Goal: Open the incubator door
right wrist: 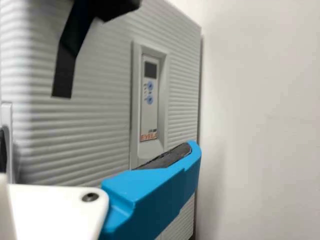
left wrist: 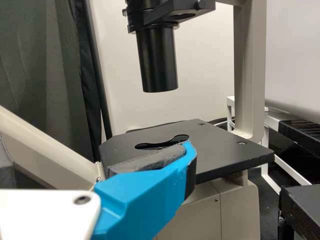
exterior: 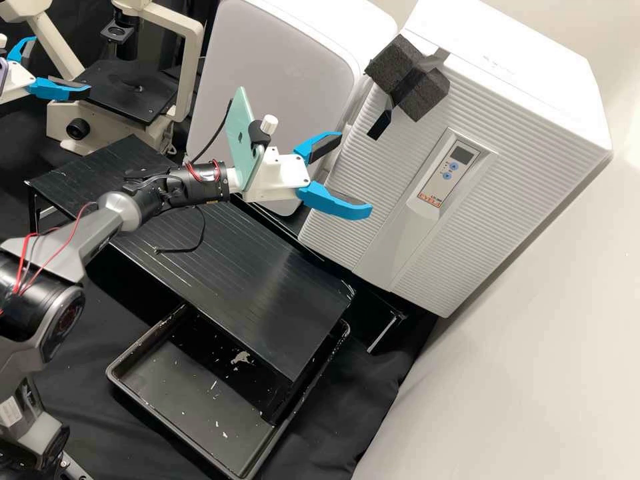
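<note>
Right gripper [exterior: 355,175]: fingers wide apart, empty. Incubator door [exterior: 387,160]: shut; gripping, pulling, opening all apparently outstanding.

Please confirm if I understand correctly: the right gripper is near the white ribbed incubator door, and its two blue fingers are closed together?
Not quite: the fingers are apart, not closed together, as the high view shows. The right gripper is indeed near the white ribbed incubator door, and its two fingers are blue.
</note>
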Controlling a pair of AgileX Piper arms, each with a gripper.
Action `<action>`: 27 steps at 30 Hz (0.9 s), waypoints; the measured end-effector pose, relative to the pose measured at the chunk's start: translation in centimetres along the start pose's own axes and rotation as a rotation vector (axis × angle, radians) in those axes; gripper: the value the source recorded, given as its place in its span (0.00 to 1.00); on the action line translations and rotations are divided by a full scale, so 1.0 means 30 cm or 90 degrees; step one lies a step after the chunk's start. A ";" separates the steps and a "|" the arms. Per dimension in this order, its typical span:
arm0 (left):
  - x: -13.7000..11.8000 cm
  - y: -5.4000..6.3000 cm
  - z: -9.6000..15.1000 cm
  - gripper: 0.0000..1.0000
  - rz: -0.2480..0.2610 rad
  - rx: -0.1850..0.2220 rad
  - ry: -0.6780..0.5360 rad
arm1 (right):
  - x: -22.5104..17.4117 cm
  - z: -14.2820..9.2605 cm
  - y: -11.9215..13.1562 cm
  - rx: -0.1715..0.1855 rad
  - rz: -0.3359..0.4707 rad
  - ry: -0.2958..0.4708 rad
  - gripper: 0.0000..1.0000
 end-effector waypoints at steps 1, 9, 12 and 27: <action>0.000 0.000 0.000 1.00 0.000 0.000 0.000 | 0.001 0.000 -0.005 -0.003 -0.001 0.000 1.00; 0.000 0.000 0.000 1.00 0.000 0.000 0.000 | 0.007 -0.018 -0.043 -0.014 -0.009 0.001 1.00; 0.000 0.000 0.000 1.00 0.000 0.000 0.000 | 0.012 -0.023 -0.058 -0.022 -0.009 0.000 1.00; 0.000 0.000 0.000 1.00 0.000 0.000 0.000 | 0.041 -0.010 -0.075 -0.040 0.007 -0.029 1.00</action>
